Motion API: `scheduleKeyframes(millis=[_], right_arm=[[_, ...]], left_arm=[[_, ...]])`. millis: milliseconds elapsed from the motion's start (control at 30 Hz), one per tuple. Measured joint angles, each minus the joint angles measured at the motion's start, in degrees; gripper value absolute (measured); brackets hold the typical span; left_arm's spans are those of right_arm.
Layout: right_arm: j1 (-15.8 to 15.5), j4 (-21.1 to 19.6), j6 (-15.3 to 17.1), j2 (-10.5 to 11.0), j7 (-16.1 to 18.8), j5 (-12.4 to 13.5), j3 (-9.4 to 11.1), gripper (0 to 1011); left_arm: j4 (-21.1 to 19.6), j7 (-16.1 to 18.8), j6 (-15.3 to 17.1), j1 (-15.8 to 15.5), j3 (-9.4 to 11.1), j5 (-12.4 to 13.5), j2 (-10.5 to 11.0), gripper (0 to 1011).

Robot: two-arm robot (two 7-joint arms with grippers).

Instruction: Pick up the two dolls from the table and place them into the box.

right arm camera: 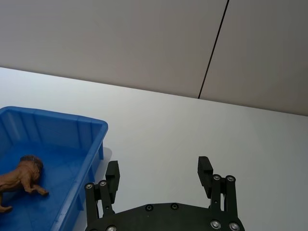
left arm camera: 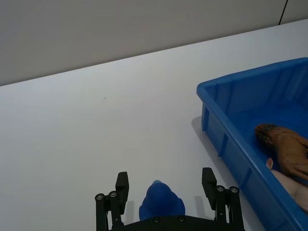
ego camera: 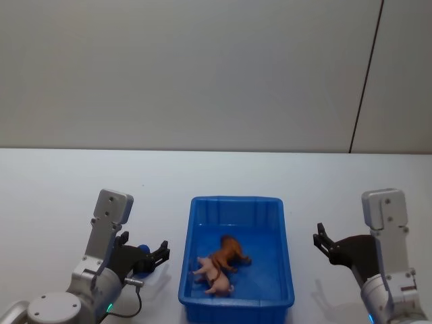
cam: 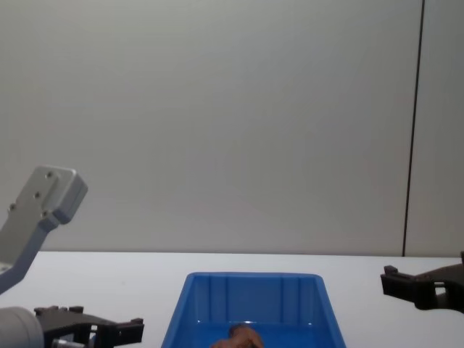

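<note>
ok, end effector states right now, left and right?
Left end effector: open, fingers either side of the blue doll, not closed on it.
Right end effector: open, holding nothing, over the table beside the box.

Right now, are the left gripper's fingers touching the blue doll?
Apart. In the left wrist view, the blue doll sits between the open fingers with white table visible on both sides.
</note>
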Motion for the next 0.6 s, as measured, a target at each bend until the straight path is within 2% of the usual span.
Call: scheduleKeyframes(millis=[233, 433, 467, 500, 600], right_arm=[[0.00, 0.00, 0.00, 0.00, 0.00, 0.00, 0.00, 1001], [0.00, 0.00, 0.00, 0.00, 0.01, 0.00, 0.00, 1001], [0.00, 0.00, 0.00, 0.00, 0.01, 0.00, 0.00, 1001], [0.00, 0.00, 0.00, 0.00, 0.01, 0.00, 0.00, 1001], [0.00, 0.00, 0.00, 0.00, 0.01, 0.00, 0.00, 1001]], left_arm=[[2.20, -1.17, -0.27, -0.62, -0.16, -0.52, -0.56, 843], [4.25, -1.97, -0.53, -1.13, -0.29, -1.10, -1.08, 616], [4.25, -1.97, -0.53, -1.13, -0.29, -1.10, -1.08, 616], [4.65, -2.14, -0.59, -1.23, -0.33, -1.22, -1.17, 558], [5.28, -2.37, -0.74, -1.38, -0.39, -1.37, -1.33, 474]])
